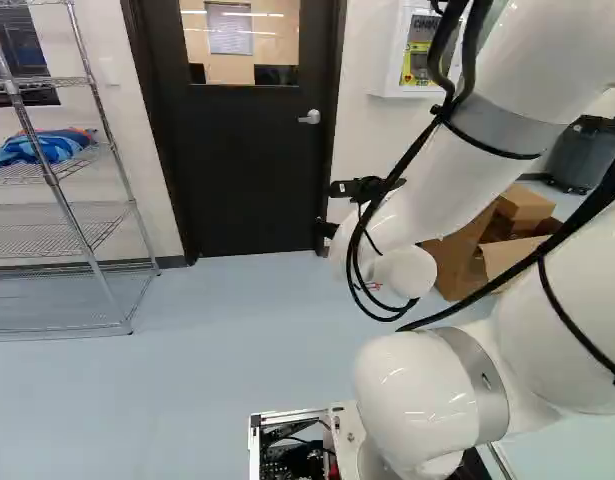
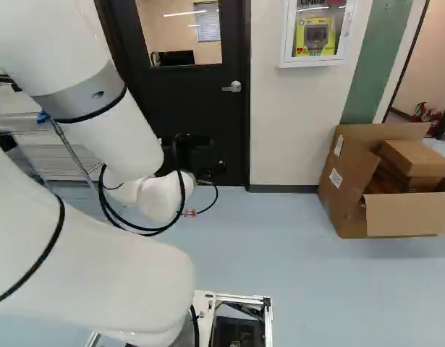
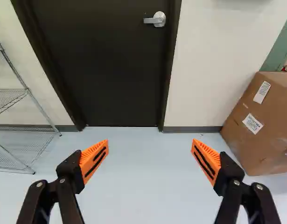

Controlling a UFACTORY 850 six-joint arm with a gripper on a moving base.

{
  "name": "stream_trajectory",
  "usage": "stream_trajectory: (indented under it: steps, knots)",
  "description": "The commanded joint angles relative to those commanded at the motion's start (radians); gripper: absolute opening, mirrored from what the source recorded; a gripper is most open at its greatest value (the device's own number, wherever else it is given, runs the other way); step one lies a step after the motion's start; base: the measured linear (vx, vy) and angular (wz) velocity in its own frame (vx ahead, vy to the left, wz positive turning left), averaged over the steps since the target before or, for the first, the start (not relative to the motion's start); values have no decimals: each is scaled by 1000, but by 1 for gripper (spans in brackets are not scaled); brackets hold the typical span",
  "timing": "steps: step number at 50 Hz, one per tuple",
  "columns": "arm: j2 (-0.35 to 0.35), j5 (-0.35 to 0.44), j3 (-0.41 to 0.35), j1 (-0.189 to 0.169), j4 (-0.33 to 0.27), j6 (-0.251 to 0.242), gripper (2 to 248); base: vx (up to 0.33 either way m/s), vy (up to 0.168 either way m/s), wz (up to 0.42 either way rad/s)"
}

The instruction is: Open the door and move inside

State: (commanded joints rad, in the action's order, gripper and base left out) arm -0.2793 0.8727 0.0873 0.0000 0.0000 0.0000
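Observation:
The gripper shows partly past the arm, as dark parts in the left base view. In the wrist view the gripper stands wide open, its orange-padded fingers apart with only floor visible between them. Ahead of it is the closed black door, with a silver lever handle near the edge on the cardboard box's side. In the left base view the door has a window in its upper half, and its handle lies beyond the gripper, not touched. The same handle shows in the right base view.
A wire shelf rack stands left of the door in the left base view. An open cardboard box sits on the floor by the wall, right of the door. A white wall cabinet hangs between door and green strip.

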Motion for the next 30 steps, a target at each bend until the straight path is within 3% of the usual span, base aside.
stream_trajectory:
  steps: [30]
  knots:
    - [0, 0, 0, 0, 0, 0, 247, 179, 114, -31]
